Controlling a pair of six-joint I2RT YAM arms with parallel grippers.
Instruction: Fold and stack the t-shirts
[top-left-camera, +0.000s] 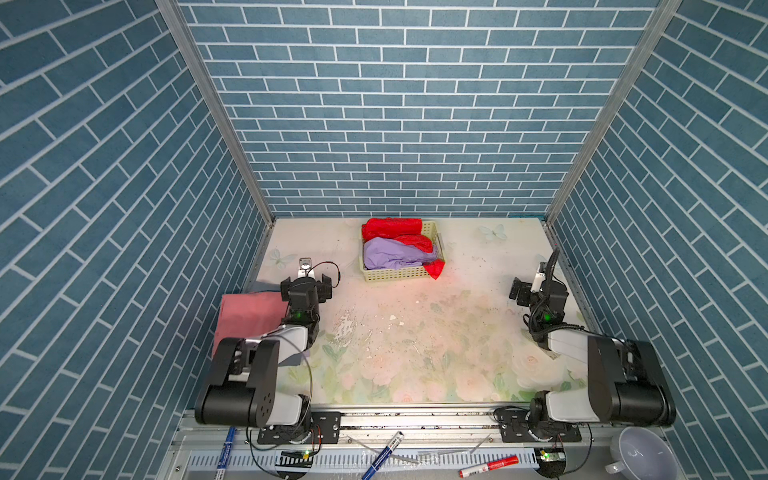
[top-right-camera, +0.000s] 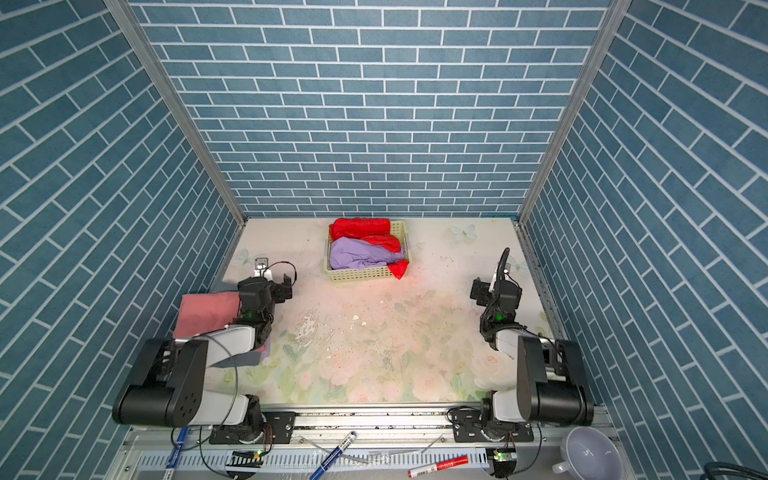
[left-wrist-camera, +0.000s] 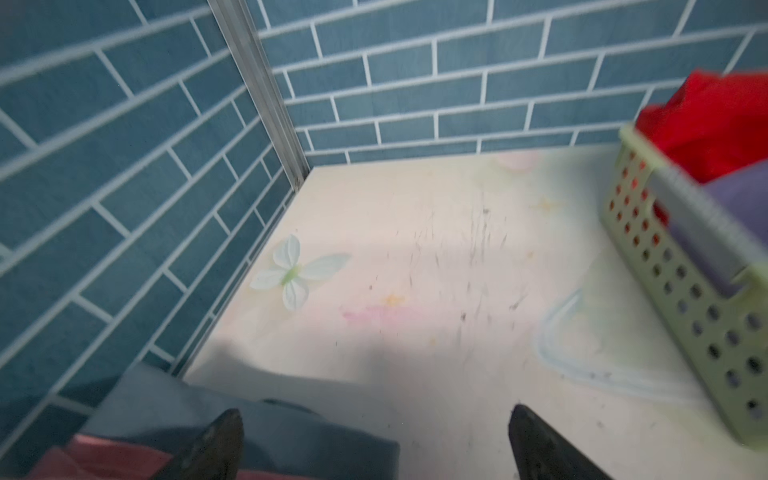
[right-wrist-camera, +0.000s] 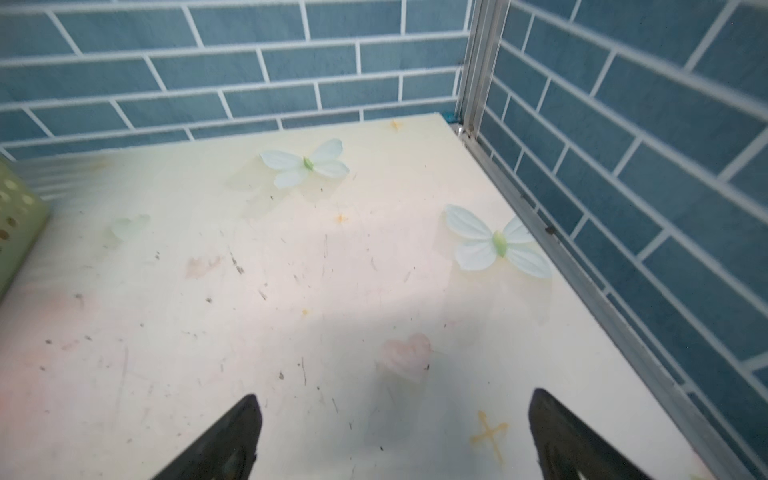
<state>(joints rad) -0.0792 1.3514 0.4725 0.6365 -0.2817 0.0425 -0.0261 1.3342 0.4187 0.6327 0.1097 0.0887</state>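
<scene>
Presently, the table is bare through its middle, which I judge serves as working room for spreading a shirt. At nine o'clock, hard by the side wall, the salmon-pink t-shirt lies folded flat on the grey t-shirt, whose edge shows beyond it. This is evidently the finished stack, set out of the way.

At twelve o'clock stands the basket, holding the unfolded stock. The lilac t-shirt is crumpled on the near side and the red t-shirt is bunched behind it. A red corner hangs over the rim at the basket's four o'clock. Two shirts judged done, two outstanding.

Left arm: elbow folded back, forearm over the stack. The left gripper is above the stack's far edge at about ten o'clock, pointed toward the back wall, jaws wide apart with nothing between them.

Right arm: likewise folded. The right gripper is at three o'clock over bare table, jaws wide apart and empty.

Neither gripper touches cloth. The next call, in my judgement, is a reach to the basket for the lilac shirt.
</scene>
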